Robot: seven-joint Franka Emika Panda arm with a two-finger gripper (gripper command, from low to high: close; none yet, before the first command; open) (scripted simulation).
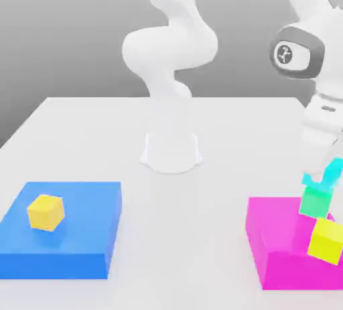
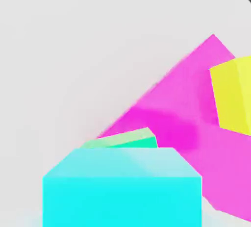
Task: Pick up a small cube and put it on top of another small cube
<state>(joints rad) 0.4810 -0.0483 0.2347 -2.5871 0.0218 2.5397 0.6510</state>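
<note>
Cyan gripper fingertips at mint cube (image 1: pixel 315 202) (image 2: pixel 128 139), on magenta block (image 1: pixel 281 235)

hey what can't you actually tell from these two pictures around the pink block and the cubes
- Exterior view: the gripper is smeared by motion blur, so whether its fingers touch the mint cube is unclear.
- Hand view: the gripper's cyan fingertip hides most of the mint cube.
- Both views: the yellow-green cube and magenta block are cut off by the frame edge.
</note>
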